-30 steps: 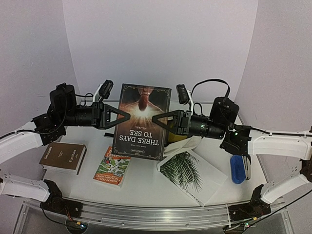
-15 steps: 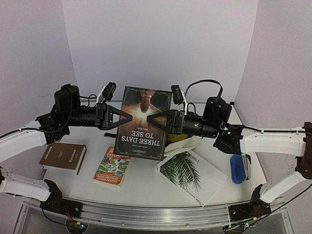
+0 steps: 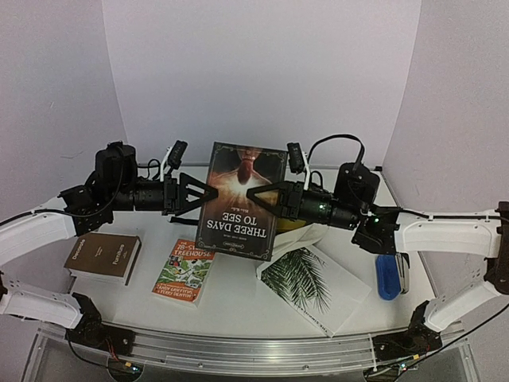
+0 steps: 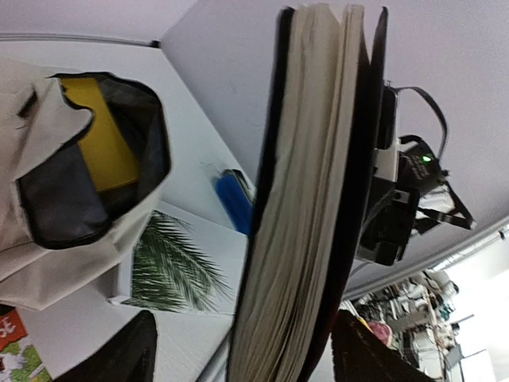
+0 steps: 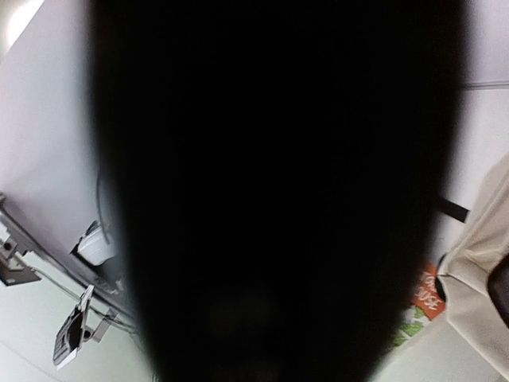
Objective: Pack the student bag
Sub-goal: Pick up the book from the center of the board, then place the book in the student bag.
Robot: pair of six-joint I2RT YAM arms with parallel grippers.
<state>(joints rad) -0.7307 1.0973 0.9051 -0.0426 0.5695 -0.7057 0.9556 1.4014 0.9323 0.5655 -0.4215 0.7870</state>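
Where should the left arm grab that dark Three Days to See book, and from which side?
Its left long edge, coming in level from the left. The Three Days to See book stands nearly upright in the air, the right gripper pinching its opposite edge, and its thin page edge faces the open left gripper, so it can close on both covers.

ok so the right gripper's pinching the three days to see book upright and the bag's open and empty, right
Not empty: the left wrist view shows a yellow item inside the open student bag. The rest holds: the right gripper pinches the Three Days to See book upright.
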